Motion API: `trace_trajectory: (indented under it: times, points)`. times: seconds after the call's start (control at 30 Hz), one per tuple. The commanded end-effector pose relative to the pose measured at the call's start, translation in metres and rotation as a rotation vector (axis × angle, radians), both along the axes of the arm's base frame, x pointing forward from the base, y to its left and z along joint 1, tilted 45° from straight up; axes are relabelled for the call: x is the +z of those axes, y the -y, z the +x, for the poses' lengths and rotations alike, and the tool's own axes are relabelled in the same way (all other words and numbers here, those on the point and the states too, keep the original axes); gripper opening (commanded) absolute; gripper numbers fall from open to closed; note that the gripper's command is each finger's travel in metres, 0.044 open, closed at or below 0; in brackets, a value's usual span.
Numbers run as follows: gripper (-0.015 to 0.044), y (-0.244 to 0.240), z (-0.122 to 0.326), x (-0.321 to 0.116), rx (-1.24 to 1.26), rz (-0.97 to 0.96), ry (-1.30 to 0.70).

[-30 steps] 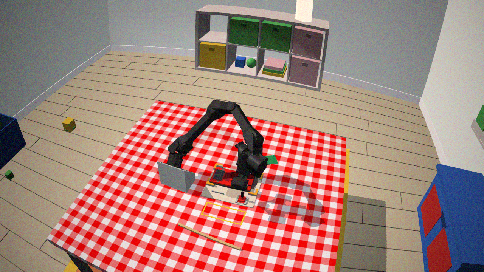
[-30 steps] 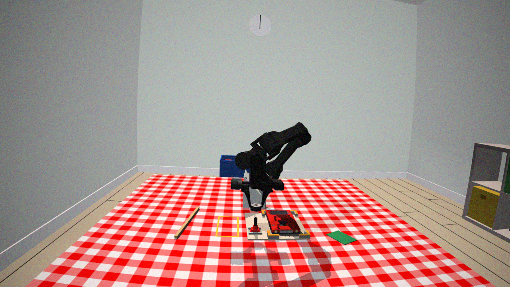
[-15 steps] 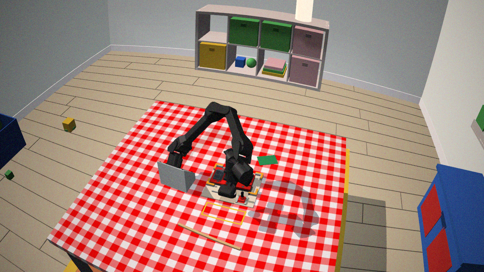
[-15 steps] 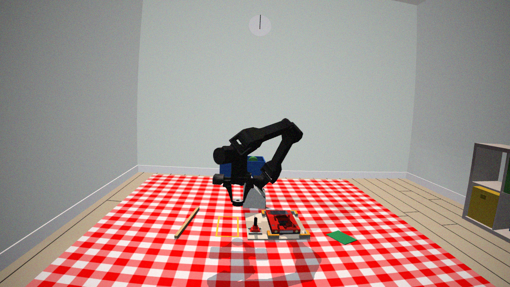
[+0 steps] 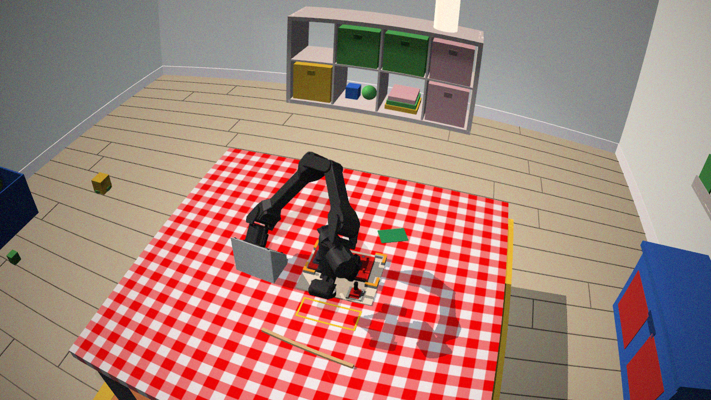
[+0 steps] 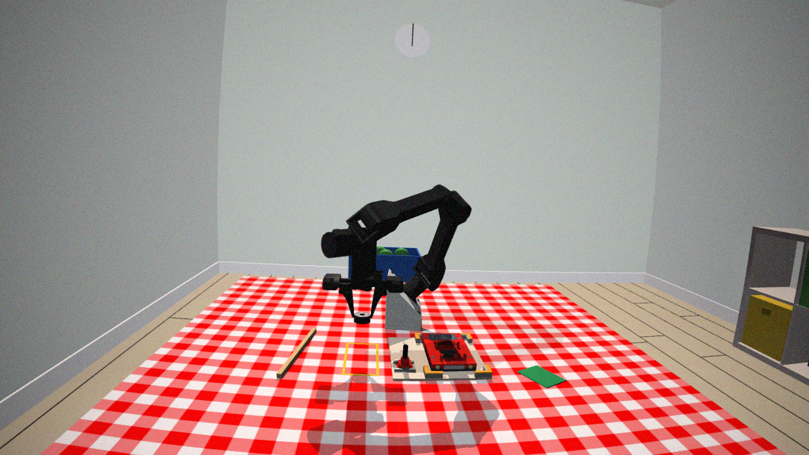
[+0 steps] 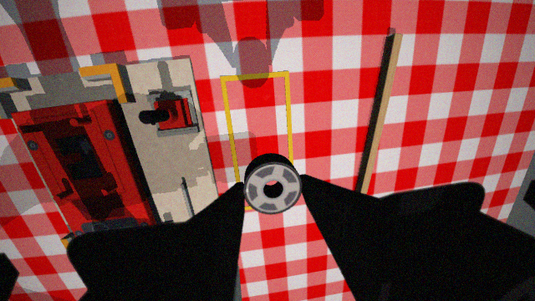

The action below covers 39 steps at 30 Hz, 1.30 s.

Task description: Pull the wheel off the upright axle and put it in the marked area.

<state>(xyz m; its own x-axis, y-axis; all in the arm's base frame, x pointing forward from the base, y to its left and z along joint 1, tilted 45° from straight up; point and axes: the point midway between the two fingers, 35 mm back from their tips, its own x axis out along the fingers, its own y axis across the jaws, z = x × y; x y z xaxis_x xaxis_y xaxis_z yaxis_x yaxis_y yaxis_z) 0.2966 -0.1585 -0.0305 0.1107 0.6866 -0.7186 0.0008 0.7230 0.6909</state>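
Observation:
The wheel (image 6: 361,318) (image 7: 259,195), black with a light spoked face and a centre hole, is held flat between the fingertips of my gripper (image 6: 361,316) (image 7: 272,184). My gripper is shut on it, well above the table. The marked area, a yellow outline (image 5: 325,323) (image 6: 361,374) (image 7: 227,113), lies on the cloth; in the wrist view the wheel overlaps its near end. The upright axle (image 5: 355,286) (image 6: 404,352) (image 7: 154,116) is black, bare and stands on a red base beside the marked area. In the top view the wheel is hidden behind the gripper.
The pale board (image 5: 367,300) (image 6: 399,375) (image 7: 167,176) bears the axle base and a red car body (image 6: 450,355) (image 7: 121,167) between orange corner pieces. A wooden strip (image 5: 308,348) (image 6: 296,353) (image 7: 382,113) lies on the marked area's other side. A green sheet (image 5: 392,235) (image 6: 541,376) lies beyond the board.

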Motion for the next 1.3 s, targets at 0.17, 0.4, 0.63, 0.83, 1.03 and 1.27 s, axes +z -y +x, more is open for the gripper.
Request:
trace_trajectory:
  times: [0.17, 0.4, 0.63, 0.83, 1.03, 1.27]
  points:
    - [0.0000, -0.014, 0.002, -0.014, 0.006, 0.003, -0.002]
    - [0.0000, -0.040, 0.008, -0.043, 0.005, 0.002, -0.001]
    - [0.0000, -0.071, 0.010, -0.072, 0.006, 0.006, 0.000]
    - [0.0053, -0.068, 0.009, -0.070, 0.009, 0.004, -0.002]
    - [0.0210, -0.068, 0.009, -0.070, 0.009, 0.004, -0.002]
    - [0.0300, -0.050, 0.008, -0.052, 0.007, 0.002, -0.002]
